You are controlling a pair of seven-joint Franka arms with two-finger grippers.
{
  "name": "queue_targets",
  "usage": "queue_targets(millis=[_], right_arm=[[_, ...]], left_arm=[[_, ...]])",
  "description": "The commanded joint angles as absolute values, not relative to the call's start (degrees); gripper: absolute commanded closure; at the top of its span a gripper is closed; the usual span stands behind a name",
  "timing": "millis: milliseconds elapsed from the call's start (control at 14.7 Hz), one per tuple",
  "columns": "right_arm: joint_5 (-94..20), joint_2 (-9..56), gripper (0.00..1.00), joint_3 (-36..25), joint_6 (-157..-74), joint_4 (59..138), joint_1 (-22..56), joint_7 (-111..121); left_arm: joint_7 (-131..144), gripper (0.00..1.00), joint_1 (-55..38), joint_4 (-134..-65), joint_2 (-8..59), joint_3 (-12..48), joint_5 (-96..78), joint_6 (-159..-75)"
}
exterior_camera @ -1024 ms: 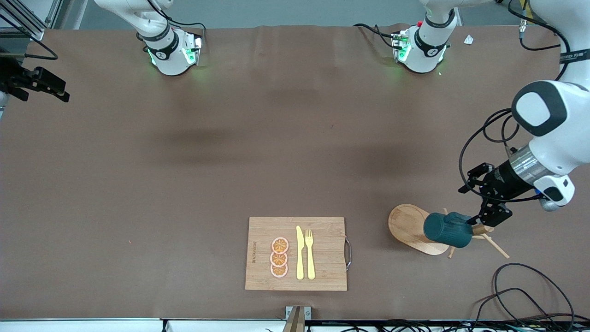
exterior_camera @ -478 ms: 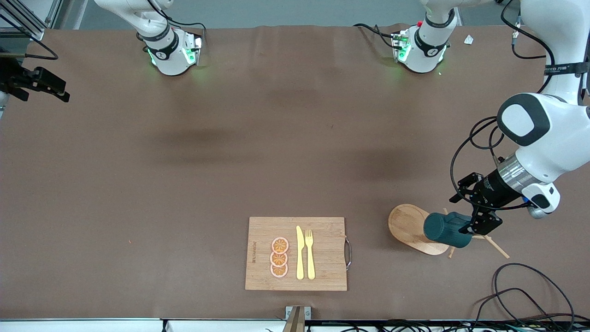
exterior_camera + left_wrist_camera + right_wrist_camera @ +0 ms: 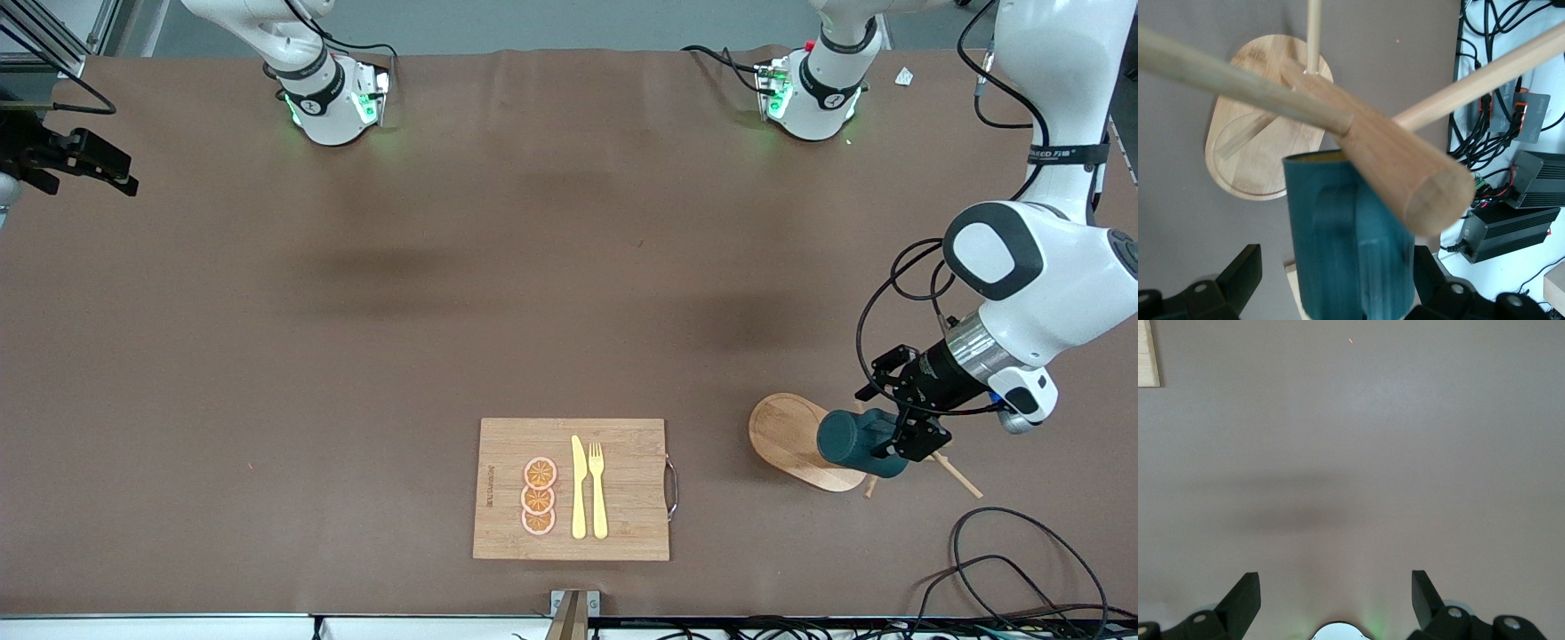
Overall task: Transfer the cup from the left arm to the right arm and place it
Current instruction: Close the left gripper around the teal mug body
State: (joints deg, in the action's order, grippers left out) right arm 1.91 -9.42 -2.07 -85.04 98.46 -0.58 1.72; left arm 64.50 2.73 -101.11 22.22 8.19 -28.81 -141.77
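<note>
Brown desk [image 3: 533, 267], left-arm corner: cup [image 3: 858, 442] hanging on peg rack [image 3: 800, 440], between spread left fingers [image 3: 1238, 277]; right fingers [image 3: 1245, 597] spread, waiting.

A dark teal cup [image 3: 1351, 253] hangs on a wooden peg rack [image 3: 1398, 160], between the spread fingers [image 3: 1238, 280] of the left gripper [image 3: 1338, 287]. The rack's oval wooden base [image 3: 1258, 133] rests on the brown table [image 3: 1178, 220]. Black cables and boxes [image 3: 1508, 133] lie past the table edge.
</note>
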Motion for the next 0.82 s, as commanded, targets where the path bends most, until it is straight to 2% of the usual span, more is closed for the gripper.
queue_targets(millis=[0,751], right_arm=[[1.7,-9.8,0.00,-2.2,-84.5,98.3,-0.1,1.7],[0.4,-9.8,0.00,-2.3,-85.8,98.2,0.0,1.6]], left_arm=[[63.2,0.00,2.5,-100.2,23.4,8.5,-30.1,-143.0],[62.7,0.04,2.4,-97.9,25.2,8.5,-31.6,-143.1]])
